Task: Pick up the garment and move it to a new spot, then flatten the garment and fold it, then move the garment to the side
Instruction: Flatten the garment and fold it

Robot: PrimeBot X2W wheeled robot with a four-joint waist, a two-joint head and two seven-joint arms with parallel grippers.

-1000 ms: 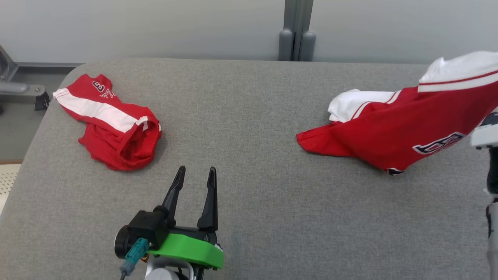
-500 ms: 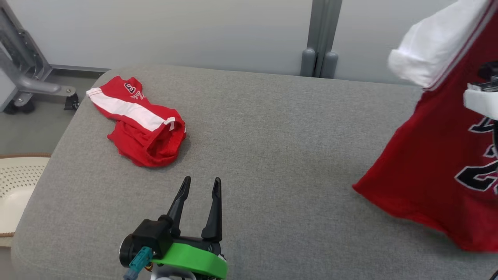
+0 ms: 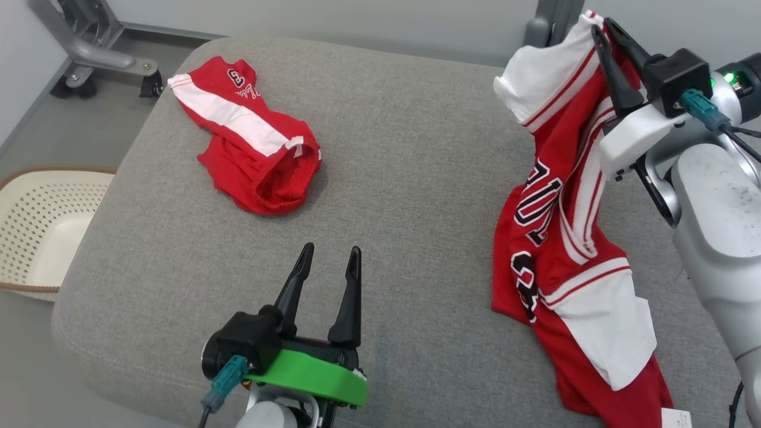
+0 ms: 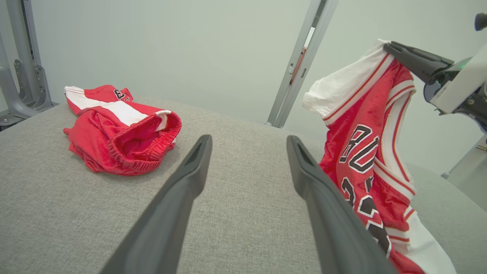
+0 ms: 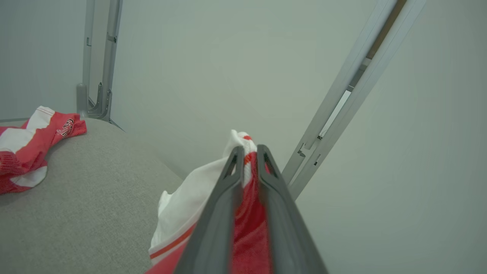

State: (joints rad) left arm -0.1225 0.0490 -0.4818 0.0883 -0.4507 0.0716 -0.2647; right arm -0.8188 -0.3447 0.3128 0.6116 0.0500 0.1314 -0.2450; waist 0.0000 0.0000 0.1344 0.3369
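The jersey (image 3: 553, 261) is gripped at one white-trimmed edge by the right gripper (image 3: 600, 27), whose two fingers are clenched on the cloth (in the right wrist view a strip of red and white fabric is seen pinched between them). The held edge is raised above the table (image 3: 404, 178) at its far right, and from there the jersey is hung in a twisted drape. Its lower part, with a white panel, is laid on the grey surface near the front right edge. Black-and-white lettering and numerals are seen along the hanging red cloth, though they cannot be read in full. The left gripper (image 3: 331, 249) is held at the near middle of the table with its fingers spread apart and nothing between them; it is kept well apart from the jersey. Red shorts (image 3: 255, 148) with a white stripe are seen crumpled at the far left of the table, the waistband turned toward the middle. A pale perforated basket (image 3: 24, 238) is seen on the floor beside the table's left edge, and a grey metal frame (image 3: 89, 47) is seen beyond the far left corner. A pale wall is seen behind the table in both wrist views.
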